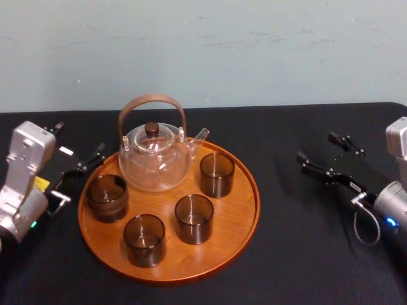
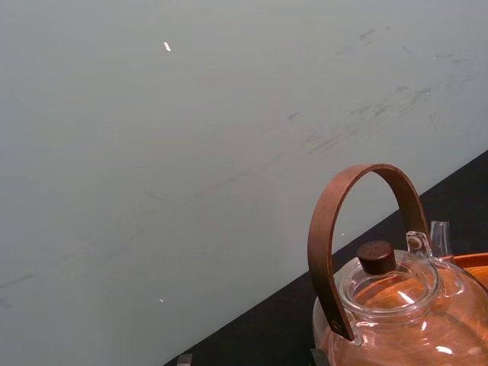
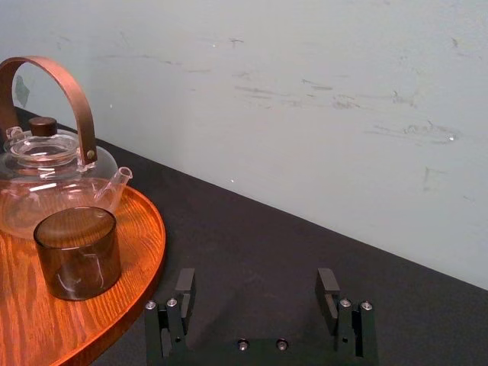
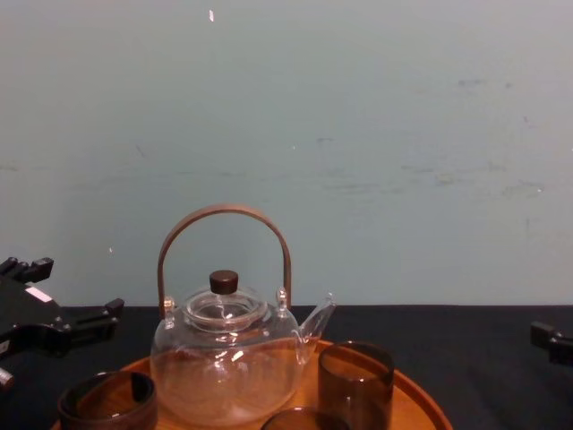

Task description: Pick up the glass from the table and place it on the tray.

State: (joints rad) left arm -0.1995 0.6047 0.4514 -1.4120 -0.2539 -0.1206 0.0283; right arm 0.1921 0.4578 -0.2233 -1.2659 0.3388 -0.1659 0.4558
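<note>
Pale grey-green painted wall (image 1: 254, 44) running across the far side, faint dark scuffs and streaks on its right part, a few small bright specks, matte black table (image 1: 305, 248) reaching the wall's foot, soft even light

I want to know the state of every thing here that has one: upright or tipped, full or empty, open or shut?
tray: flat on the table, loaded.
teapot: upright on the tray, lid on, looks empty.
four glasses: upright on the tray, empty.
left claw: open, holding nothing.
right claw: open, holding nothing.
</note>
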